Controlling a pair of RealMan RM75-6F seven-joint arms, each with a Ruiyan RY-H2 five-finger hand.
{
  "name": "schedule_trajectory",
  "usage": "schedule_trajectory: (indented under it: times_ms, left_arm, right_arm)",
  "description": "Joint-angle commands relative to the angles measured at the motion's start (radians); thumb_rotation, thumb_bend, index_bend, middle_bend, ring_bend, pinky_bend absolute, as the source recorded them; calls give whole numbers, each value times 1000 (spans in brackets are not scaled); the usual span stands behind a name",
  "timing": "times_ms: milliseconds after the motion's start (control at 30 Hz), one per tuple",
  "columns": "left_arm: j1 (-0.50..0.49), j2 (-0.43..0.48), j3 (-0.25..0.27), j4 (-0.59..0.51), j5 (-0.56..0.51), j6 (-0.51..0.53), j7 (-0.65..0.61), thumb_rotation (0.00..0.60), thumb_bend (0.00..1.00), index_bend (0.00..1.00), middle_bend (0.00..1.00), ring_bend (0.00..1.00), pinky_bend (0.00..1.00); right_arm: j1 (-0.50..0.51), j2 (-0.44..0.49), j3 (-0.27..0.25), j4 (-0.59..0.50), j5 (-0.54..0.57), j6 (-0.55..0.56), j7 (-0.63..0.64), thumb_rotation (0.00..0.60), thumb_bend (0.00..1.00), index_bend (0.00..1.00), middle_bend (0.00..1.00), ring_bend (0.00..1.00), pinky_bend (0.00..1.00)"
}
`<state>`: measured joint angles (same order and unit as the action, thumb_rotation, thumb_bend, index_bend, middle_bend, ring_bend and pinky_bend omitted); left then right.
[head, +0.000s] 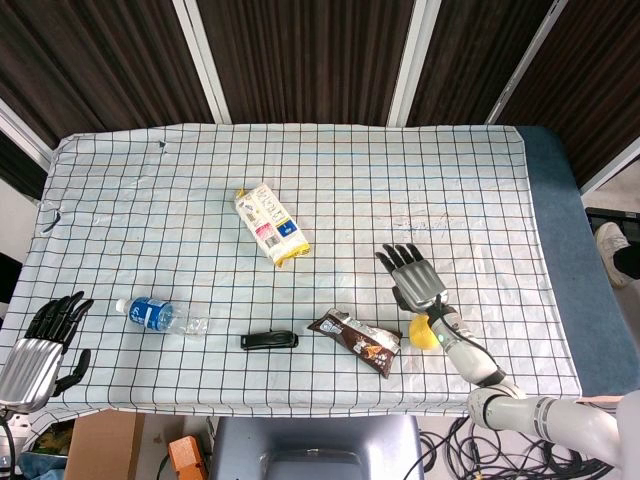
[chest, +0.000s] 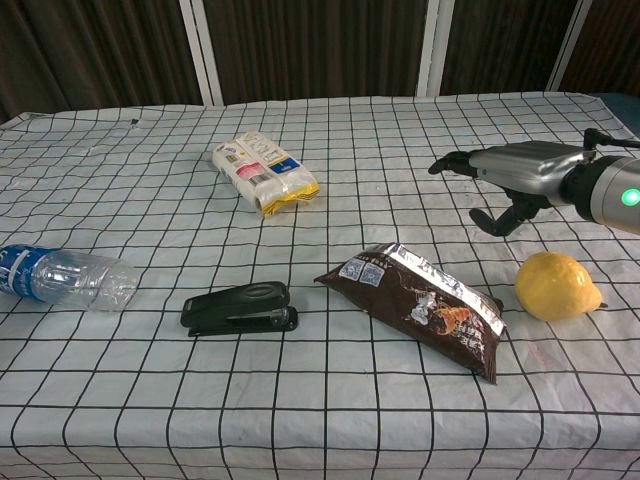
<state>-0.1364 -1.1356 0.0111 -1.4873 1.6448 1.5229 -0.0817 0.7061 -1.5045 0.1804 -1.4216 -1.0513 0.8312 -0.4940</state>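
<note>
**Checked Table, Dark Panelled Wall, Two Empty Hands**

The room behind is closed off by a dark panelled wall (head: 300, 60) crossed by pale upright strips. In front of it stands the table (head: 130, 180), covered by a white cloth printed with a black grid; the cloth is creased and hangs over the near edge. To the robot's right of the cloth a blue-grey surface (head: 560, 260) shows beside it. Below the near edge lie a cardboard box (head: 100, 445) and a tangle of cables (head: 470, 455).

On the cloth, the brown snack packet (chest: 420, 305) lies flat near the middle front, tilted, one end towards the lemon (chest: 556, 286). The white and yellow packet (chest: 265, 172) lies further back, well apart from the rest. A clear water bottle (chest: 60, 275) with a blue label lies on its side towards the left edge. The black stapler (chest: 240, 308) sits between the bottle and the brown packet.

The right hand (head: 412, 275) hovers above the cloth with fingers spread and nothing in it, just behind the lemon, which rests on the table near the wrist, apart from the fingers. The left hand (head: 45, 340) is at the near left corner of the table, fingers loosely apart, holding nothing, near the bottle.
</note>
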Motion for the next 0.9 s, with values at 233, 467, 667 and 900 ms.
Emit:
schedule_trajectory:
  times_ms: [233,467,667,900]
  left_arm:
    - [-2,0,-2,2,-2,-2,-8,600,510,0,0,0,94]
    - [-2,0,0,4,5,4,-8,600,510,0,0,0,94]
    - [5,3,2,7,13,20,-21,600,510,0,0,0,94]
    - [4,0,4,6,15,18,-12,600,511,0,0,0,94]
  right_arm:
    - [8,17,-21,-1,-9,15,13,600,564,71,0,0,0]
    - [-20,62,-56,-7,-37,49,34,600,592,133,0,0,0]
    - [-57,90,-86,38,-65,55,110,600,668,157,0,0,0]
    - [-70,77,-112,120,-90,25,170,600,679,161,0,0,0]
